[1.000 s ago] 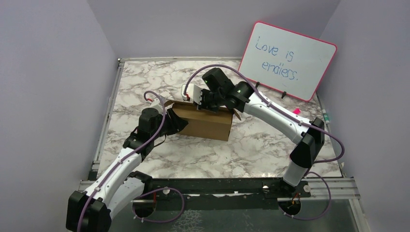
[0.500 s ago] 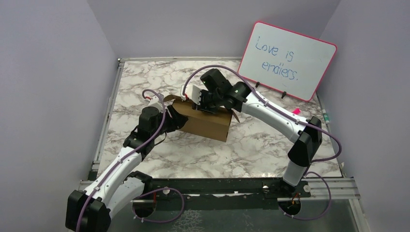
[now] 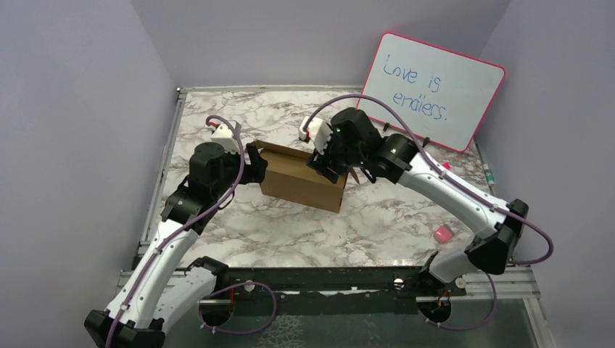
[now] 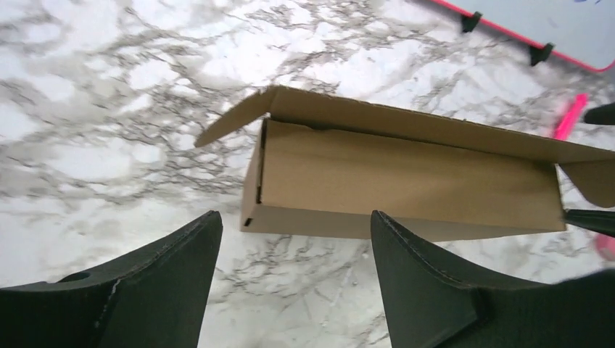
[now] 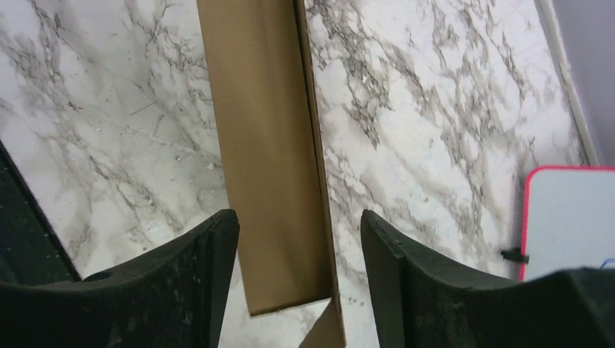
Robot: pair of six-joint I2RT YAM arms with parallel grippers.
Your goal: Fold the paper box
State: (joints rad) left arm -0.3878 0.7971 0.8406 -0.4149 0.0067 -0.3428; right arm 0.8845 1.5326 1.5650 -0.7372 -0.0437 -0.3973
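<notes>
The paper box [image 3: 301, 181] is a long brown cardboard box lying on the marble table, its lid edge slightly raised along the back. A small flap juts out at its left end [image 4: 232, 119] and another at its right end. My left gripper [image 3: 255, 163] hangs open just left of the box, apart from it; in the left wrist view the box [image 4: 406, 174] lies beyond the open left gripper [image 4: 296, 214]. My right gripper [image 3: 330, 163] hovers open over the right end. In the right wrist view the box [image 5: 261, 145] shows below the spread right gripper [image 5: 297, 214], untouched.
A pink-framed whiteboard [image 3: 431, 90] leans at the back right, also seen as the whiteboard [image 5: 569, 217] in the right wrist view. A small pink object [image 3: 442, 233] lies on the table near the right arm's elbow. Metal rails border the table's left and near edges.
Both grippers have opened and come off the box. The left one drew back to the left; the right one lifted and shifted right. The box stays in place.
</notes>
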